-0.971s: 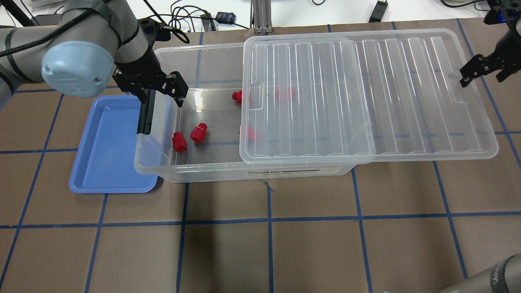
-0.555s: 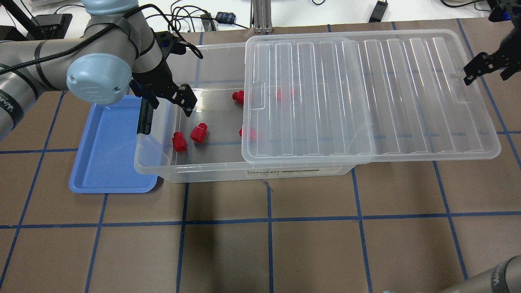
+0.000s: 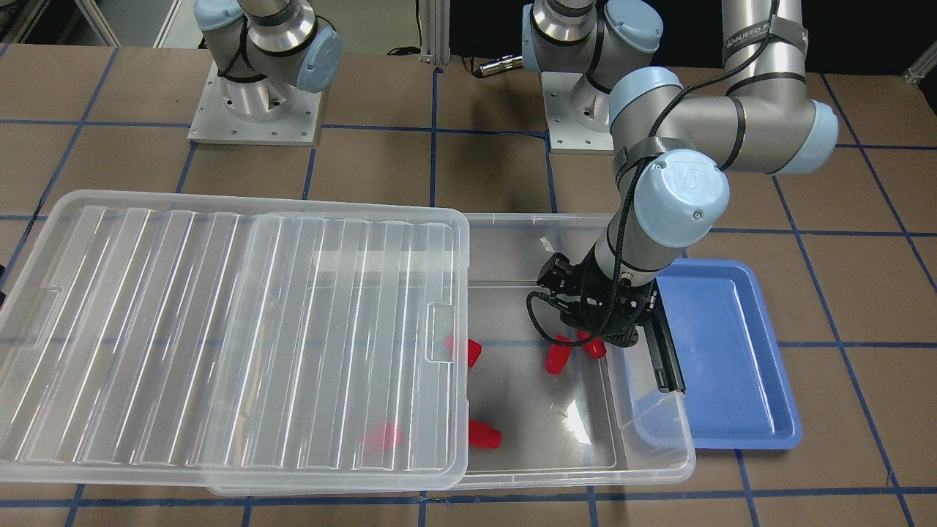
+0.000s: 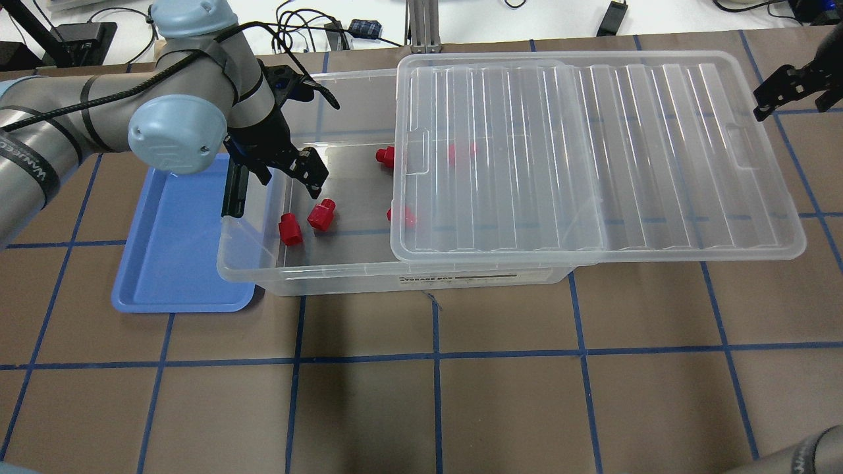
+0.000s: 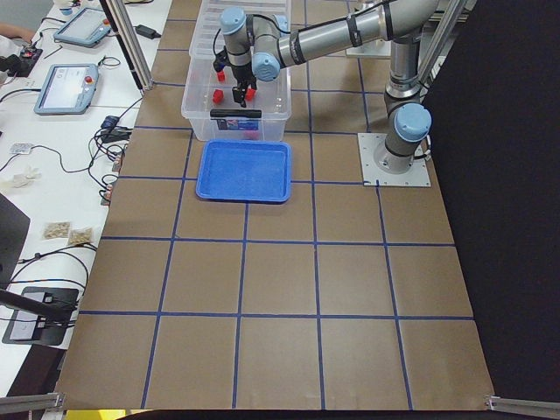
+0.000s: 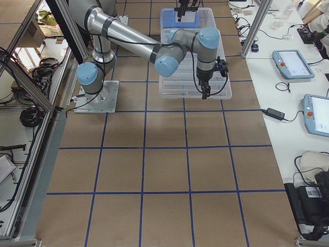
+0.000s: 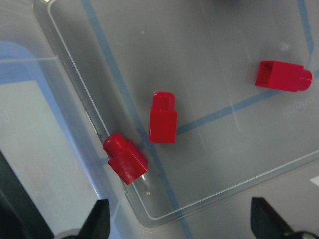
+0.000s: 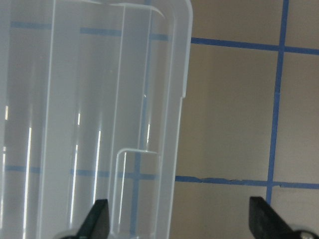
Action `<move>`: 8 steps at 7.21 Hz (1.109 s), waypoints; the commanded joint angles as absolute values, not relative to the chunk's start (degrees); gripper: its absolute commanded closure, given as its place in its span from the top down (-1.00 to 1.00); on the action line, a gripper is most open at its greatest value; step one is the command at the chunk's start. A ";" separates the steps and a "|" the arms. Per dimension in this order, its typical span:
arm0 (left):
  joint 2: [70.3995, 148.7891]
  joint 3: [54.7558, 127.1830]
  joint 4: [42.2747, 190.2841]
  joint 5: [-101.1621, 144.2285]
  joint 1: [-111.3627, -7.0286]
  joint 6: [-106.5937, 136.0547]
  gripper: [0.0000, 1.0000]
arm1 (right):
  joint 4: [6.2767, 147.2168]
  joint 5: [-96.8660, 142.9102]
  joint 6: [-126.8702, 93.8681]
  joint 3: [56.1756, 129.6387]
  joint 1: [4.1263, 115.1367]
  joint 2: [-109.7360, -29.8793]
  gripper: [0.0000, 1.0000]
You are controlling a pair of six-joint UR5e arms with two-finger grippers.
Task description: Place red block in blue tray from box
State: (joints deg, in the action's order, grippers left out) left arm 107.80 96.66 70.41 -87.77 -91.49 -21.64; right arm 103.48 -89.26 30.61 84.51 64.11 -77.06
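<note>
The clear box (image 4: 342,276) lies across the table with its ribbed lid (image 4: 593,151) slid to the right, so its left end is uncovered. Two red blocks (image 4: 289,230) (image 4: 322,214) lie at that open end, a third (image 4: 384,157) by the lid's edge, and others show dimly under the lid. My left gripper (image 4: 290,174) hangs open and empty well above the two blocks, which show in the left wrist view (image 7: 125,158) (image 7: 163,118). The empty blue tray (image 4: 171,243) sits left of the box. My right gripper (image 4: 793,95) is open and empty over the lid's right end.
The box's black latch strip (image 4: 232,191) stands between the left gripper and the tray (image 3: 725,351). The lid (image 3: 219,329) overhangs the box on the robot's right. Cables and small devices lie at the table's far edge (image 4: 329,29).
My left gripper has moved right and forward, from above the box's left wall to over the blocks inside. My right gripper has risen slightly.
</note>
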 commanded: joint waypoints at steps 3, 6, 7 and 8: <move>111.61 98.26 64.87 -87.80 -91.49 -22.50 0.88 | 87.57 -89.91 24.54 80.95 65.56 -86.29 1.00; 114.25 98.53 62.49 -87.80 -91.49 -24.26 0.88 | 84.12 -89.65 15.87 81.04 69.77 -89.55 1.00; 114.95 98.53 61.97 -87.80 -91.49 -24.43 0.88 | 84.11 -89.13 13.04 81.12 73.35 -90.08 1.00; 115.74 98.61 60.92 -87.80 -91.49 -24.61 0.88 | 84.20 -89.12 6.57 81.21 77.83 -90.09 1.00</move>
